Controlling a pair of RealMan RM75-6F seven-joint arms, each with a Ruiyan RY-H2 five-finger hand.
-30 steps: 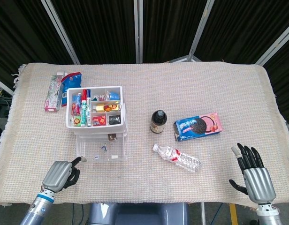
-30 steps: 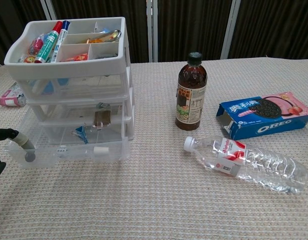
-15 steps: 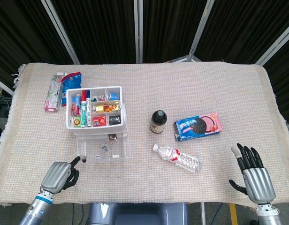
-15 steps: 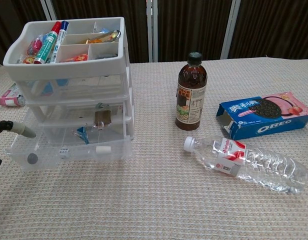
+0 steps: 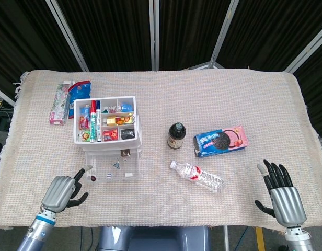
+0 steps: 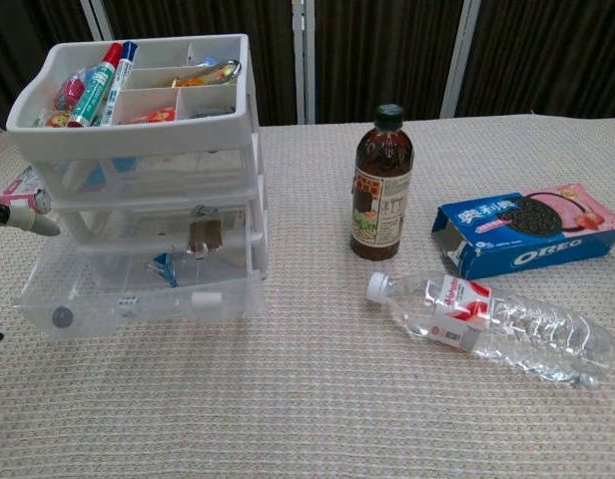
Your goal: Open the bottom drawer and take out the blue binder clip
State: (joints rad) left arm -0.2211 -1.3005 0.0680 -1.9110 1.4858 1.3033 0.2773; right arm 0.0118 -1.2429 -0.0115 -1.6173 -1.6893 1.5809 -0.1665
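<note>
Inside open bottom drawer (image 6: 138, 304): blue binder clip (image 6: 165, 267)

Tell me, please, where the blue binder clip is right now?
The blue binder clip lies inside the pulled-out bottom drawer, left of table centre, near a small die.

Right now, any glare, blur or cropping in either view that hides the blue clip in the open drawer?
Head view: evenly lit and sharp, but the blue binder clip is only a tiny speck. Chest view: sharp; the clip reads through the clear bottom drawer with faint wall reflections, no strong glare. The left robot hand is cropped to a fingertip at the frame edge.
</note>
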